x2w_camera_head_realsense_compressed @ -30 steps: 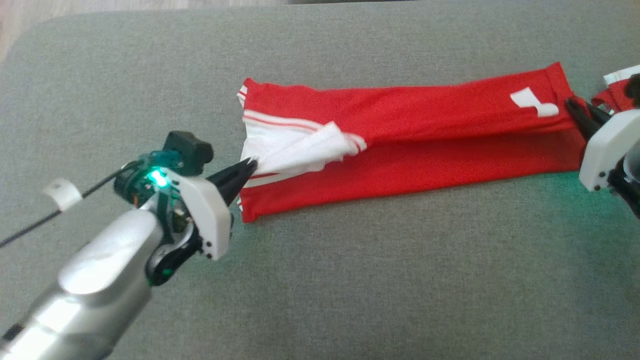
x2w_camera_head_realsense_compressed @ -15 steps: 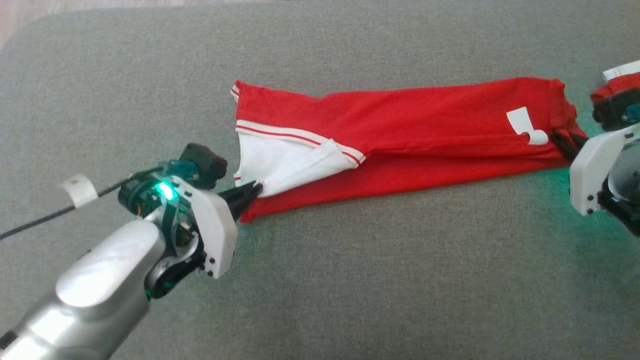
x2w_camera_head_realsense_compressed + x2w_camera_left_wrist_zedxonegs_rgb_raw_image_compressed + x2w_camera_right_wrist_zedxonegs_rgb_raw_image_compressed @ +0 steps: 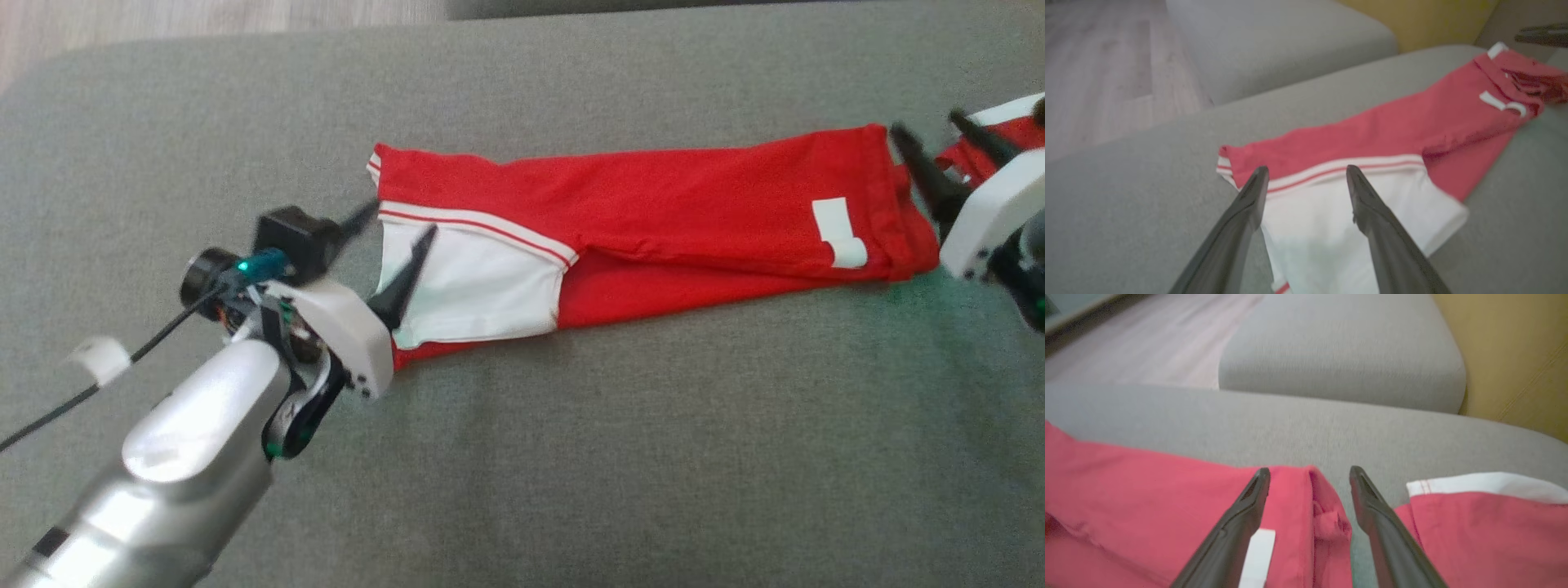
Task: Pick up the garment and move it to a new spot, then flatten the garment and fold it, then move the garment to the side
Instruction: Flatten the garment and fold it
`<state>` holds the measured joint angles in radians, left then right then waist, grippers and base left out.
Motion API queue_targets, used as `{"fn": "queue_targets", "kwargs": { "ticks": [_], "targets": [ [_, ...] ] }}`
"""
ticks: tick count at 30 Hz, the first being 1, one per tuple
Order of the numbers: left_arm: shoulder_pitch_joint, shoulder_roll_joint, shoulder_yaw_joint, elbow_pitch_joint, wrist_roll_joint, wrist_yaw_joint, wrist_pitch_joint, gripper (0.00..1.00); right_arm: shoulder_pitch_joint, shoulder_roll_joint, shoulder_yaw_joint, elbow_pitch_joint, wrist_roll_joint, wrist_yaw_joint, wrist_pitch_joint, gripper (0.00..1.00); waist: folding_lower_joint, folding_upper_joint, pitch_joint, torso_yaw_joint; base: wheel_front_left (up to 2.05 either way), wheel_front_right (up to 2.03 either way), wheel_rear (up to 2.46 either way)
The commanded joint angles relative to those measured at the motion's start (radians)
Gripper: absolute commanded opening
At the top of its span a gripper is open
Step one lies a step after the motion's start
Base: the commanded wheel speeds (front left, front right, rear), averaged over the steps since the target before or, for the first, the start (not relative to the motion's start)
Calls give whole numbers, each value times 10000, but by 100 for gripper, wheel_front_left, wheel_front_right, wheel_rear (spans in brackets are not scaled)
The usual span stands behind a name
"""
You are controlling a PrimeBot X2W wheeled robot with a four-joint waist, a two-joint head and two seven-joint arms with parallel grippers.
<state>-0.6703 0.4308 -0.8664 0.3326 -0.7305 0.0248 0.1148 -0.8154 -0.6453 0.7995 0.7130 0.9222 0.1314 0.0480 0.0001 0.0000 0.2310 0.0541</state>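
Note:
The garment (image 3: 669, 204) is red with a white panel (image 3: 482, 286) at its left end, and it lies flat as a long folded strip on the grey cushion (image 3: 571, 457). My left gripper (image 3: 400, 220) stands open over the white panel's left edge, holding nothing; the left wrist view shows its fingers (image 3: 1307, 169) spread above the white cloth (image 3: 1331, 228). Just off the strip's right end, near a white label (image 3: 837, 233), my right gripper (image 3: 927, 124) is open too. In the right wrist view it (image 3: 1309, 470) straddles the red hem (image 3: 1327, 514).
A further red and white fold (image 3: 988, 139) lies at the right edge; whether it joins the strip I cannot tell. Behind are a second grey cushion (image 3: 1274, 41), wooden floor (image 3: 1098, 61) and a yellow wall (image 3: 1515, 355). A tagged cable (image 3: 98, 359) trails from my left wrist.
Both grippers have gone from shut on the garment's ends to open and let go. The lifted white panel now lies spread flat.

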Motion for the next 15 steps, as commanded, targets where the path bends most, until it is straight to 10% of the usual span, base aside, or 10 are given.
{"fn": "queue_targets", "kwargs": {
  "ticks": [1,8,15],
  "targets": [
    [-506,192,601,-168,10,150,-289,100,-237,-138,-188,-198,126,-7,-255,100,-1,0,-127,-45,0,0,0],
    [-439,-679,1965,407,-99,1166,-3178,100,-239,760,-1552,-517,76,-7,-2423,100,-1,0,-640,-185,0,0,0],
    [747,-1198,3543,41,394,1591,-3757,100,707,2574,-3782,-1093,-1433,-7,-3087,100,-1,0,-1057,-277,0,0,0]
  ]
}}
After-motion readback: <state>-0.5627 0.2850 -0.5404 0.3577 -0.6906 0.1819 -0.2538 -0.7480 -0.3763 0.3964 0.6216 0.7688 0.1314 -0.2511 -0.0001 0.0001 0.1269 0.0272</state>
